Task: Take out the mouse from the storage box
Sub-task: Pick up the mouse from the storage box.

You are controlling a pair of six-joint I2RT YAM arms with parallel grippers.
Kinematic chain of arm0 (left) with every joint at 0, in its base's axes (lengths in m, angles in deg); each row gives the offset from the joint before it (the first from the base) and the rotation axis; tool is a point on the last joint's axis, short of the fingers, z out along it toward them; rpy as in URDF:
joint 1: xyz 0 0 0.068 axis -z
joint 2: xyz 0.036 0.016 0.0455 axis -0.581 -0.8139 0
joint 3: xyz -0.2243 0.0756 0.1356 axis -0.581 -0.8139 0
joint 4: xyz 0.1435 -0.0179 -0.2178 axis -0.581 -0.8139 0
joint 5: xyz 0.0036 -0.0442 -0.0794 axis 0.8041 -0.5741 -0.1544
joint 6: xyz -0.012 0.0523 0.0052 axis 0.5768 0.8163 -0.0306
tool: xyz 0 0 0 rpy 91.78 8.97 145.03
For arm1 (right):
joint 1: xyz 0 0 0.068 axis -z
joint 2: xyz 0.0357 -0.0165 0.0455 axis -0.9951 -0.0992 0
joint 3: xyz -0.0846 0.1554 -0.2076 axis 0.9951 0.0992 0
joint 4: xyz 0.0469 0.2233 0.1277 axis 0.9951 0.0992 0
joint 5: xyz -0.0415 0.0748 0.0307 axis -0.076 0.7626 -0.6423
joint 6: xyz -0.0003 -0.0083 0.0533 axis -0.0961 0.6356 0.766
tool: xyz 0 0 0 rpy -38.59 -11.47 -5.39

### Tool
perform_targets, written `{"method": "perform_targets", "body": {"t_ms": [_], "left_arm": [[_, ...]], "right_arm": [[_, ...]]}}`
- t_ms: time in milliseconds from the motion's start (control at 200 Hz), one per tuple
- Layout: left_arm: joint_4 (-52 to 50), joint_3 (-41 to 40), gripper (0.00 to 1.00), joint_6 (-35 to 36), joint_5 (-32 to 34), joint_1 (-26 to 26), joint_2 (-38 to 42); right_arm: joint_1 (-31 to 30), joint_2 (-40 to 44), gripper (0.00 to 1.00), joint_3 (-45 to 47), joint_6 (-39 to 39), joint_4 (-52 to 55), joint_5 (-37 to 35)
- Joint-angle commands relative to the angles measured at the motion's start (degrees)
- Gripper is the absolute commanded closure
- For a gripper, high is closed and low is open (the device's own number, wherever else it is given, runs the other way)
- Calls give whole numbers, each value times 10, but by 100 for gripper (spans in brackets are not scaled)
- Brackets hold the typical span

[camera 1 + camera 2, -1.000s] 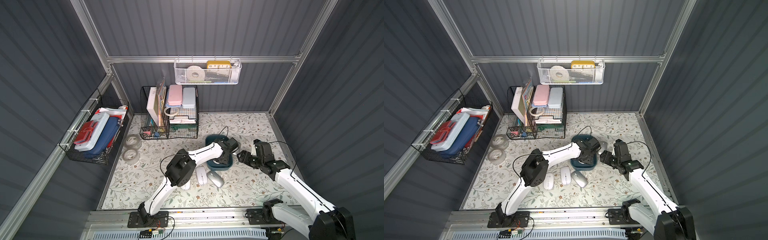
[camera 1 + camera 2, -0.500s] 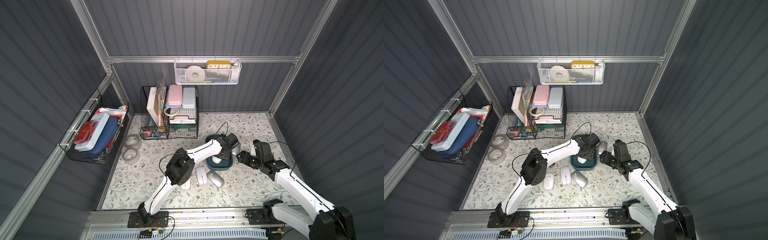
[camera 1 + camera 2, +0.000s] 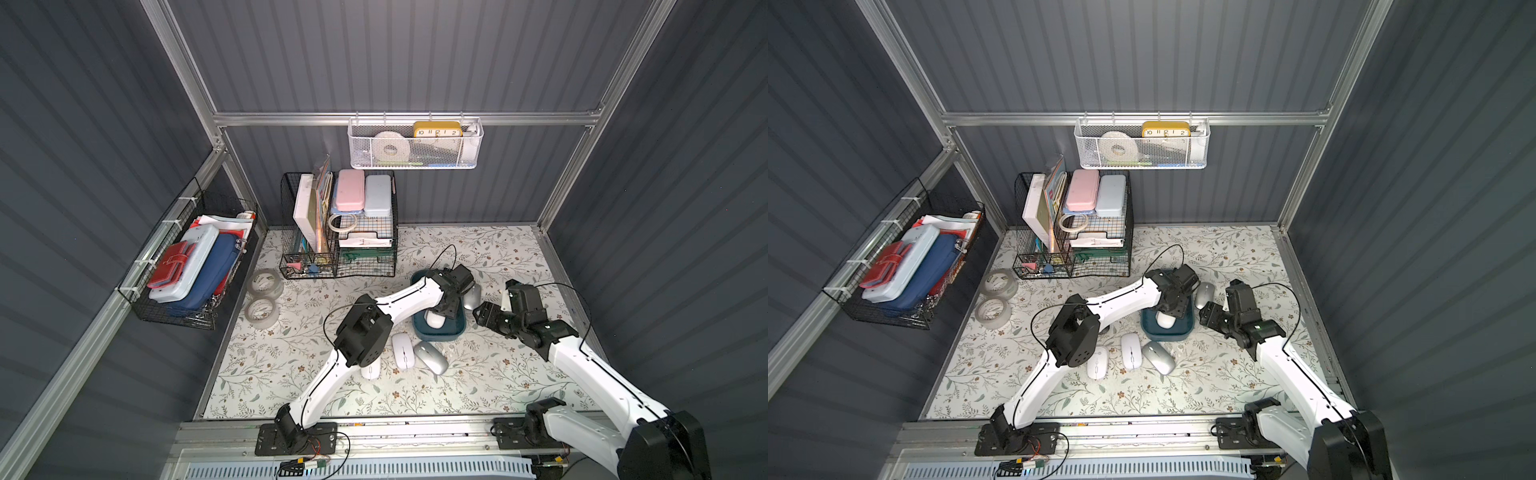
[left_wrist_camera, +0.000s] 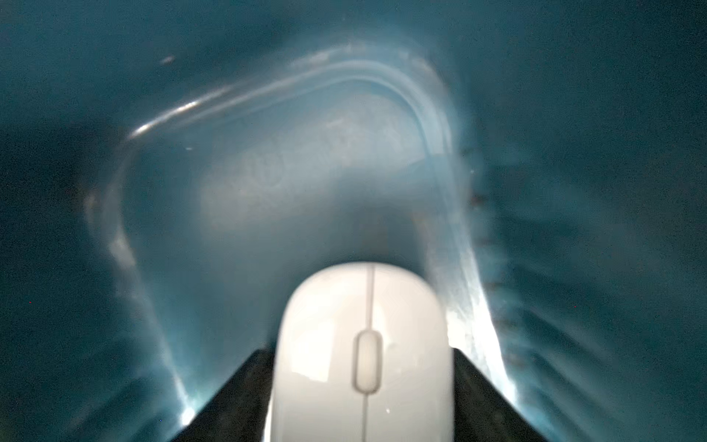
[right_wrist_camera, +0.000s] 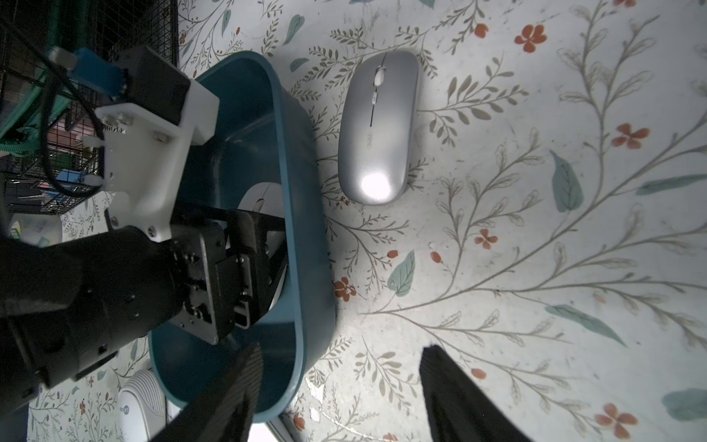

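You are seeing storage box [image 5: 310, 237] shining as smooth glossy plastic | white mouse [image 4: 363, 363] inside it gleaming glossy plastic | silver mouse [image 5: 377, 126] beside it glinting satin-metallic | mat [image 5: 535, 268] under it looking matt.

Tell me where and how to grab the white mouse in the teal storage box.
Pinch the white mouse across its two long sides, coming down from above: it lies flat, top up, and the storage box walls would likely block a sideways approach. The left gripper straddles it this way.

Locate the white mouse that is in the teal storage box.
In both top views the white mouse is inside the storage box, straddled by the left claw; a silver mouse lies just outside.
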Motion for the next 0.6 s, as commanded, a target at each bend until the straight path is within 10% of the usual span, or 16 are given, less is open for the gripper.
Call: {"method": "perform_targets", "body": {"t_ms": [0, 590], "left_arm": [[-10, -3, 36, 5, 23, 0, 7], [-30, -21, 41, 1, 59, 4, 154]], "right_arm": [[-4, -3, 29, -4, 1, -11, 3], [-5, -3, 29, 0, 3, -12, 3]]}}
